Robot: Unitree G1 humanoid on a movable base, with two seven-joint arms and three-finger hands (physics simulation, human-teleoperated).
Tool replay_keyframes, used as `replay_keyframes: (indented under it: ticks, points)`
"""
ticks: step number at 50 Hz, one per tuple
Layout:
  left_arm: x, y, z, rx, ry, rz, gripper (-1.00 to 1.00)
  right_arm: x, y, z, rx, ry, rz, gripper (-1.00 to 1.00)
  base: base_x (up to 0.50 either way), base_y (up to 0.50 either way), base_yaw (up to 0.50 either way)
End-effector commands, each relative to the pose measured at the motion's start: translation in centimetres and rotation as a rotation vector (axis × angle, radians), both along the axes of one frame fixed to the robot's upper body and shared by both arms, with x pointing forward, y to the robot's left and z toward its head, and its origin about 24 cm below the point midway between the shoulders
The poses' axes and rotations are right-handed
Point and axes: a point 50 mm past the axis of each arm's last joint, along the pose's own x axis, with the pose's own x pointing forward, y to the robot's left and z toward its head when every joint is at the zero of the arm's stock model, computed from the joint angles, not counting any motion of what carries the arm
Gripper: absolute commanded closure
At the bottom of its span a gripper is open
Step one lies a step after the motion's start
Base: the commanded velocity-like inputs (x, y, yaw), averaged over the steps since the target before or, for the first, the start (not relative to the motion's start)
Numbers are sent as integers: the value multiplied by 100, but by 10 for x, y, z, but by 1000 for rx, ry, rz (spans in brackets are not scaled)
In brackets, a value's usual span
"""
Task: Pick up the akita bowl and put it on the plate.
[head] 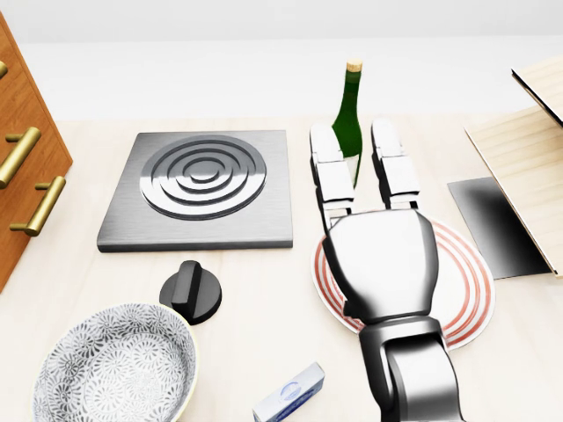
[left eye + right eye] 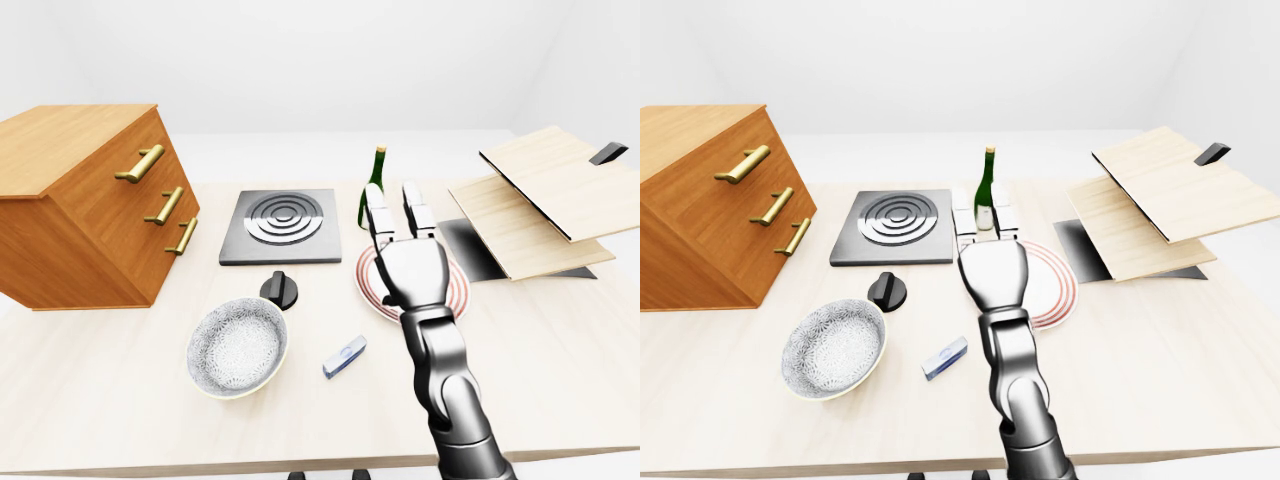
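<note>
The akita bowl (image 1: 114,365), white with a grey speckled pattern, sits on the table at the bottom left of the head view. The plate (image 1: 466,281), white with red rings, lies right of centre. My right hand (image 1: 354,163) hovers over the plate's left half, palm down, fingers (image 1: 332,176) stretched straight and open, holding nothing. It is well to the right of the bowl and apart from it. My left hand does not show in any view.
A green bottle (image 1: 349,110) stands just beyond the fingertips. A grey stove plate (image 1: 202,189) and a black knob (image 1: 191,292) lie behind the bowl. A small blue-white box (image 1: 290,393) lies near the bowl. Wooden drawers (image 2: 90,200) stand left, slanted boards (image 2: 540,195) right.
</note>
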Motion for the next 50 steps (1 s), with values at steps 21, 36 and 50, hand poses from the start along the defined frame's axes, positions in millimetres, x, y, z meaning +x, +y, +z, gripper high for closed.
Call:
replay_keyframes:
  ticks: [21, 36, 50]
  points:
    - [1, -1, 0, 20, 15, -10, -100, -74, 58, -12, -211, 3, 147, -100, 0, 0, 0]
    - [1, -1, 0, 15, 10, -12, -100, -102, 88, -32, -196, -24, 369, -100, 0, 0, 0]
    - [1, -1, 0, 13, 7, -14, -100, -109, 90, -37, -169, 69, 414, -100, 0, 0, 0]
